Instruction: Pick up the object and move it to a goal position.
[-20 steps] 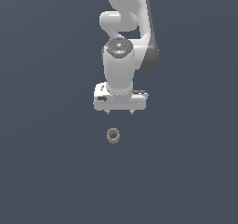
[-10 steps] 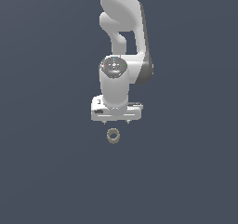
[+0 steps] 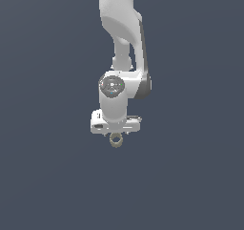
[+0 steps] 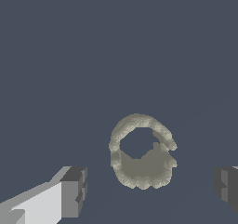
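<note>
In the wrist view, the two dark fingertips (image 4: 74, 190) are sitting wide apart, and the little tan ring (image 4: 142, 155) is lying between them. The ring is not touching either tip — there is bare floor on both sides of it. It is hollow, and the dark floor is showing through its hole.

In the exterior view, the ring (image 3: 116, 140) is peeking out just under the white gripper (image 3: 116, 133), a bit below the middle of the picture. The gripper is pointing straight down and hanging right over the ring. Its fingers are too small to make out there.

Farther up, the white arm (image 3: 121, 28) is rising from the gripper's round wrist — it is bending a little toward the exterior view's right and leaving through the top of the picture. The gray-blue floor (image 3: 47, 176) is spreading flat behind everything.
</note>
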Motion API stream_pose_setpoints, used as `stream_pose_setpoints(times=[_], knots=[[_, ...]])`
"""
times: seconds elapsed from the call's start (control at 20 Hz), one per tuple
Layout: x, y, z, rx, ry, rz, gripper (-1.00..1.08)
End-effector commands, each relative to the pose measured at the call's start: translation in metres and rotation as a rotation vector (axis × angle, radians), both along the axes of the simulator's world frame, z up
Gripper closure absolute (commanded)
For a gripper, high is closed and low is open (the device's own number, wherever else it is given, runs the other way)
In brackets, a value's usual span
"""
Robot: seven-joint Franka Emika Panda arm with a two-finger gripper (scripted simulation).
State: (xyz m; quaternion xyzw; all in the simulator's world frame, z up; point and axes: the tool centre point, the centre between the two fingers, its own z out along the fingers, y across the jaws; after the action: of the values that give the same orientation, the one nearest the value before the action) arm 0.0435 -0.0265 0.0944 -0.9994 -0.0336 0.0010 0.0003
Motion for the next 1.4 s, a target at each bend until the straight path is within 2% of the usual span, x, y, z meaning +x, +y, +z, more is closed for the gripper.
stream_pose_setpoints(times=[0.0,0.3,0.75,1.05,1.1,1.35], knots=[[0.002,-0.001,-0.004,0.000,-0.002,0.004,-0.92],[0.002,-0.002,-0.008,0.000,-0.001,0.003,-0.92],[0.001,-0.002,-0.048,0.000,-0.002,0.005,-0.92],[0.002,-0.002,-0.055,0.000,-0.002,0.005,-0.92],[0.002,-0.002,-0.055,0.000,-0.002,0.005,1.08],[0.002,-0.002,-0.055,0.000,-0.002,0.005,1.08]])
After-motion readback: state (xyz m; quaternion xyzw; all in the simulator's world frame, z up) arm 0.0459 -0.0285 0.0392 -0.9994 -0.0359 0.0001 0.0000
